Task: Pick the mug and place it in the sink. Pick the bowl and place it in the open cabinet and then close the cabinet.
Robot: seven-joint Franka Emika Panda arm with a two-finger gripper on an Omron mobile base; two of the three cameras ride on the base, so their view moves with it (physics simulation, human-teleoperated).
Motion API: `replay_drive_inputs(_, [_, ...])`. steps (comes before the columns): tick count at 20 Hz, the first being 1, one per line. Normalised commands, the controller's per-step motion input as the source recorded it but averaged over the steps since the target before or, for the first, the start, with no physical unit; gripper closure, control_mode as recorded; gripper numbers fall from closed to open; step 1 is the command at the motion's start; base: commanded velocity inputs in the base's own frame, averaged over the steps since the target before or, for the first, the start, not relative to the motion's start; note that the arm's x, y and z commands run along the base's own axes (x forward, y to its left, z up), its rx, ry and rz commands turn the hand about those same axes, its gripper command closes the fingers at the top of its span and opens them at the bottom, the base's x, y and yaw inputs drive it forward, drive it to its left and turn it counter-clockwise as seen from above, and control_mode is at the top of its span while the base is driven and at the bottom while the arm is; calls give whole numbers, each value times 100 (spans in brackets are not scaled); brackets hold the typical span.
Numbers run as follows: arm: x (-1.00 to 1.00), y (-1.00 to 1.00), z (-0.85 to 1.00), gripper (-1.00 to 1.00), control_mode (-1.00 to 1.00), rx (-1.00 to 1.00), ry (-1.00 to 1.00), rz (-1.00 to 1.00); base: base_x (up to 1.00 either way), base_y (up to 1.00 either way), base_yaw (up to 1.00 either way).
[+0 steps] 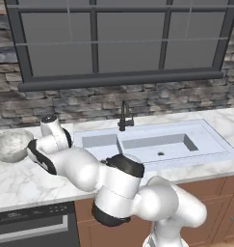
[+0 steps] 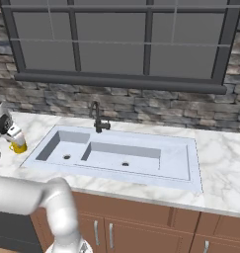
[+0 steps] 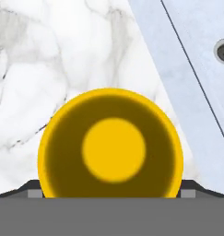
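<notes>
White grey-veined marble counter [image 1: 22,181], smooth and polished. Small yellow cylindrical mug [image 3: 111,145], plain, matt. Large round speckled stone-look bowl [image 1: 11,144]. White smooth double-basin sink [image 2: 121,155]; rough stone-brick wall [image 2: 141,106]; reddish-brown wooden drawers [image 2: 141,230].

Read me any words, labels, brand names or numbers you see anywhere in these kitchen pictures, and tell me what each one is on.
None: no readable text anywhere.
Small plain yellow cylindrical mug: plain, no print.
Large grey-white speckled stone-look bowl: no marking.
White double-basin sink and dark faucet: no brand.
Dark appliance panel under the marble counter: faint light marks, too small to read.
</notes>
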Motion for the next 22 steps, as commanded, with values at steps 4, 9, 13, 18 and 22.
replay_drive_inputs(4, [23,16,-9,-100,-100,0,0,0,0,0,0])
replay_drive_inputs(9, [0,9,-23,-100,-100,0,3,0,0,0,0])
replay_drive_inputs(13, [-1,0,-21,-100,-100,0,3,0,0,0,0])
replay_drive_inputs(18, [-6,0,-22,100,-100,0,0,-1,0,0,0])
replay_drive_inputs(22, [0,-9,0,100,-100,0,0,0,0,0,0])
